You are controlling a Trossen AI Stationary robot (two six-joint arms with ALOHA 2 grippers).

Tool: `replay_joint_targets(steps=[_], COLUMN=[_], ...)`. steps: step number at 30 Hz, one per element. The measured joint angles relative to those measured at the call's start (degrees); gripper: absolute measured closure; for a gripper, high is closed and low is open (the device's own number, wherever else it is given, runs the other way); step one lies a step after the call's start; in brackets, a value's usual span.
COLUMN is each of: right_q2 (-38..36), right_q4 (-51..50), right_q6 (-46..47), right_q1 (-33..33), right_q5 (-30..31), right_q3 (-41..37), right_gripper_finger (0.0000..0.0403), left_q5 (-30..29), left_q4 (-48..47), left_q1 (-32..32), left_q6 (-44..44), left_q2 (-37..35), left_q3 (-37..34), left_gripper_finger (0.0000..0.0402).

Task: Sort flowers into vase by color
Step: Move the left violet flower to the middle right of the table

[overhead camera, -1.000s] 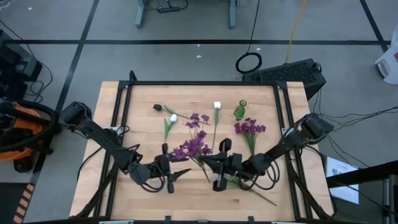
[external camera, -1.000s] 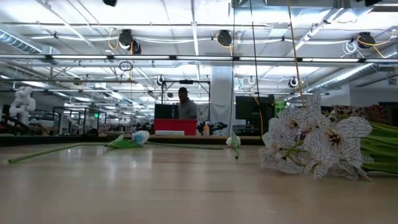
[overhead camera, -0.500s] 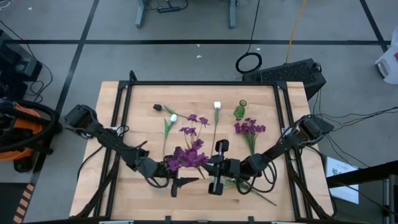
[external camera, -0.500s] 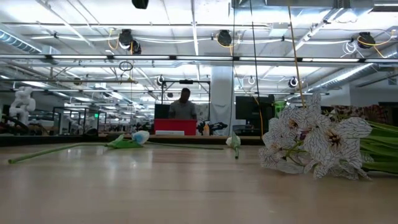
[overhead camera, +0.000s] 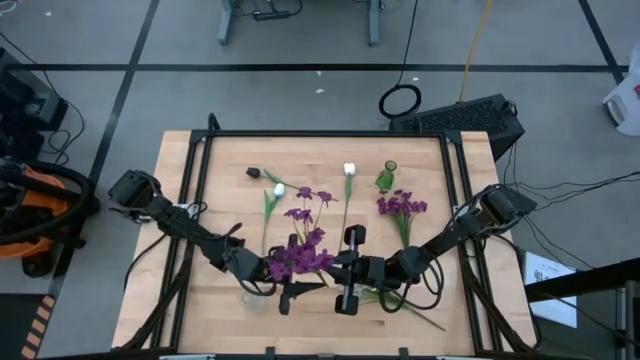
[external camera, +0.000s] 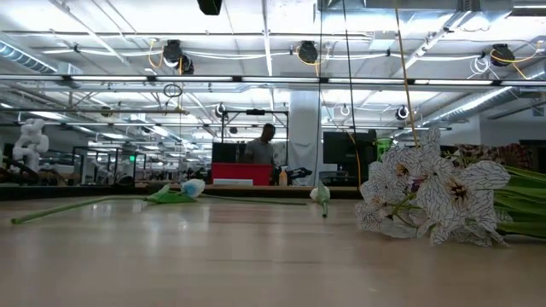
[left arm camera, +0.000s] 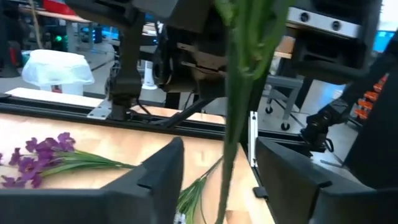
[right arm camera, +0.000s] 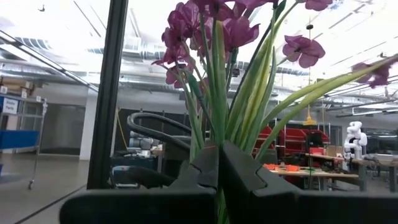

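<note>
My right gripper (overhead camera: pixel 339 268) is shut on a bunch of purple flowers (overhead camera: pixel 300 257) near the table's front middle. My left gripper (overhead camera: pixel 290 291) is open just left of it. In the left wrist view a green stem (left arm camera: pixel 236 118) of the bunch passes between the open fingers (left arm camera: pixel 155 180) without touching them. White tulips (overhead camera: pixel 349 170) (overhead camera: pixel 278 189) and another purple sprig (overhead camera: pixel 402 206) lie flat on the table. A small green vase (overhead camera: pixel 387 177) stands toward the far side. A pale blossom sprig (external camera: pixel 435 198) lies in the low view. My right gripper pinches the purple bunch by its green stems (right arm camera: pixel 217 127), just below the blossoms, between the two shut fingers (right arm camera: pixel 245 177). It comes from the table's right, about level. The blossoms (right arm camera: pixel 205 25) stand out past the fingertips, with no table showing behind them.
Green stems (overhead camera: pixel 405 302) lie by the right gripper. A dark object (overhead camera: pixel 253 172) lies by the far-left tulip. A black frame (overhead camera: pixel 320 134) runs round the table. A person (external camera: pixel 264 147) stands in the room behind.
My left gripper has moved toward the table's right, up to the purple bunch. My right gripper has turned and drawn the bunch toward the left and near edge; the blossoms now sit nearer the left gripper.
</note>
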Motion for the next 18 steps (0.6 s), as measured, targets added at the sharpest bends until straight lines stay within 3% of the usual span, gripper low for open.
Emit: replay_joint_targets(steps=[8,13,18], right_q2=[0.00,-0.04,-0.25], right_q4=[-0.64,-2.04,-6.07], right_q6=[-0.13,1.39,2.05], right_q1=[0.00,0.74,3.45], right_q5=[0.03,1.22,10.57], right_q3=[0.00,0.00,0.00], right_gripper_finger=[0.0402,0.0389,0.0335], left_q5=[0.22,0.22,0.17], left_q4=[-0.37,-1.26,-5.25], left_q1=[0.00,-0.07,-0.07], left_q6=[3.19,3.20,2.34], left_q2=[0.00,0.00,-0.73], left_q3=[0.00,0.00,0.00], left_gripper_finger=[0.0378,0.0380,0.0386])
